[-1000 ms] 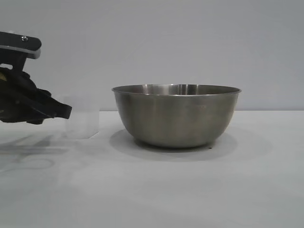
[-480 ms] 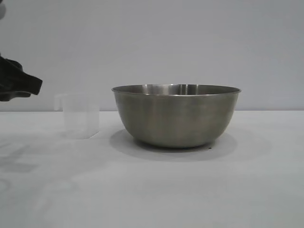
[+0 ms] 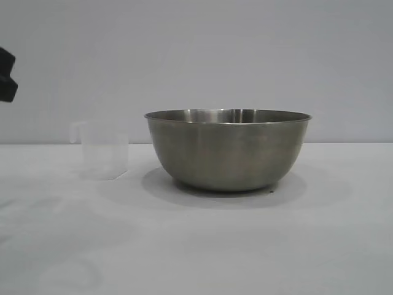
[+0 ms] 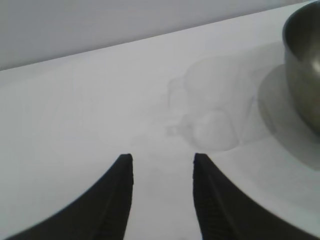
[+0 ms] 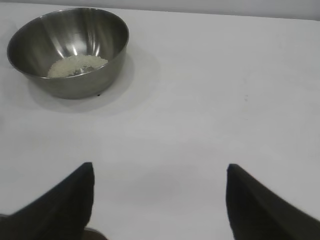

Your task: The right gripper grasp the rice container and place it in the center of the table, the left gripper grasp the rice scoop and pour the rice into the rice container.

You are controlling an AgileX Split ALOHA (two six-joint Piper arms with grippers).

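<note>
Rice container (image 3: 228, 149): brushed steel bowl, upright, approx. mid-table (image 3: 196, 246). Rice (image 5: 76, 65): small off-white heap on bowl bottom. Rice scoop (image 3: 104, 150): translucent plastic cup w/ rim handle, upright, just beside bowl on its left, not touching; appears empty, though walls are hard to read.

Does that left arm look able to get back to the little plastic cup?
Probably yes: the left end effector is open and empty, and only bare table lies between it and the upright cup.
</note>
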